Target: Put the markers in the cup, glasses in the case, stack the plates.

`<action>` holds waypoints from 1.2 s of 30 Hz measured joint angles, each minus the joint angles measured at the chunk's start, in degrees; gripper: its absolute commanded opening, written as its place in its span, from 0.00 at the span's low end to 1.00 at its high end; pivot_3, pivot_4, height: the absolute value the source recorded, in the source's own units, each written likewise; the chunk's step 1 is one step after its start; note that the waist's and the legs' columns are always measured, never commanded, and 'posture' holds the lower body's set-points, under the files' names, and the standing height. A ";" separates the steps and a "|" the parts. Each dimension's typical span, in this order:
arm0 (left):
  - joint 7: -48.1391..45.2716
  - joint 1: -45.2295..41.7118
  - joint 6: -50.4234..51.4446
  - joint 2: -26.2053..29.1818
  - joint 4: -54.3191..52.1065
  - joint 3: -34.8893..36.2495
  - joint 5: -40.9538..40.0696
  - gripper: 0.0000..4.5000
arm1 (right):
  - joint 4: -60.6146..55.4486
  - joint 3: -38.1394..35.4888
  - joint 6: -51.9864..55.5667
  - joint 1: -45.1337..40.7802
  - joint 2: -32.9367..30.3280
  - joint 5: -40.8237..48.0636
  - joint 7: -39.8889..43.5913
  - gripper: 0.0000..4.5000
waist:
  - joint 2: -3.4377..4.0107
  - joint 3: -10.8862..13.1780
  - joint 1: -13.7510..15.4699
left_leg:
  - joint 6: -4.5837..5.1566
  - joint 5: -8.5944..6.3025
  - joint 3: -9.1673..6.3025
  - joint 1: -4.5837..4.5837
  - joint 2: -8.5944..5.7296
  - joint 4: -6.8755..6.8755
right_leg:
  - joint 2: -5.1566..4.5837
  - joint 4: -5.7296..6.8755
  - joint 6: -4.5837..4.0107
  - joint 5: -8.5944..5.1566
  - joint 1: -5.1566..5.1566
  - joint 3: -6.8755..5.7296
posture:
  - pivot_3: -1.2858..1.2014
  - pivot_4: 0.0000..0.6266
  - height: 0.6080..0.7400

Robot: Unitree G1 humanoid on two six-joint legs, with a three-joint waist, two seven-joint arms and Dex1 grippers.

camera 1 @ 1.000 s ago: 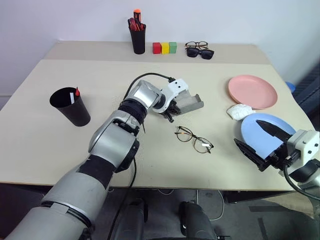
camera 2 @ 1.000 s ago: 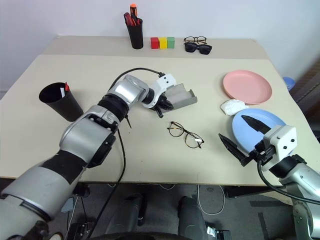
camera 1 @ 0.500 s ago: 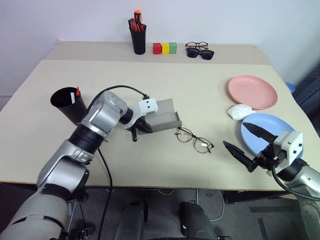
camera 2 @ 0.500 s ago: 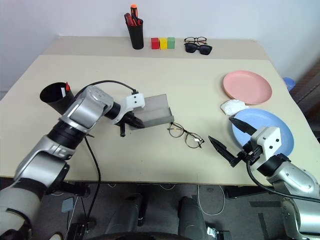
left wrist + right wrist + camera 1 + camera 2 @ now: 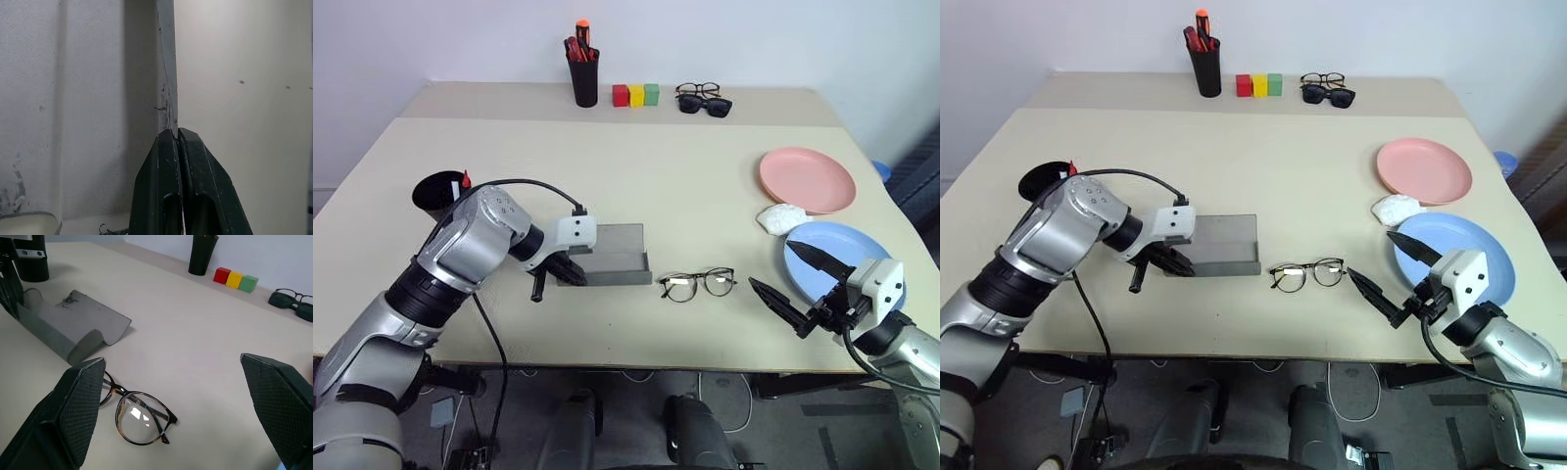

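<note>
The glasses (image 5: 697, 284) lie crosswise just ahead-left of the right end effector (image 5: 800, 290), fingers spread and empty; the left end effector (image 5: 566, 268) pinches the case (image 5: 615, 257) wall.

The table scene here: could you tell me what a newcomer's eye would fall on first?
Mid-table, the left gripper is shut on the rim of the open grey case, with the wire-rimmed glasses lying just beside it. At the near right edge, the right gripper hangs wide open beside the blue plate, the pink plate behind.
</note>
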 measured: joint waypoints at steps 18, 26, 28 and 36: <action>2.10 0.91 3.12 -2.37 -3.82 -2.33 -2.94 0.01 | -2.13 -0.17 1.01 2.08 -0.01 0.22 -1.88 1.00 | 0.02 -0.02 0.16 | 0.00 0.00 -0.02 0.00 -0.01 0.04 | 0.00 0.00 0.00 -0.02 0.04 0.00 | 0.52 0.24 1.00; 15.98 -3.75 14.11 -15.16 0.18 -3.12 -2.12 0.01 | -3.01 -0.63 1.02 2.68 -0.02 0.51 -2.14 1.00 | 0.01 -0.02 -0.25 | 0.01 0.00 -0.02 0.07 -0.01 0.03 | 0.02 0.08 0.03 -0.03 0.04 0.00 | 0.52 0.24 1.00; 18.13 -4.37 14.58 -17.30 1.66 -3.72 -2.15 0.01 | -2.99 -0.65 1.02 2.59 -0.03 0.51 -2.19 1.00 | 0.01 -0.02 -0.20 | 0.01 0.00 -0.02 0.07 -0.02 0.05 | 0.02 0.09 0.03 -0.02 0.06 0.00 | 0.52 0.24 1.00; 20.95 -5.73 11.79 -18.35 6.69 -4.30 -2.43 0.01 | -3.02 -0.64 2.09 2.08 -0.30 0.63 -2.55 1.00 | 0.01 -0.02 -0.13 | 0.01 0.00 -0.01 0.08 -0.01 0.04 | 0.02 0.07 0.02 -0.02 0.06 0.00 | 0.52 0.24 1.00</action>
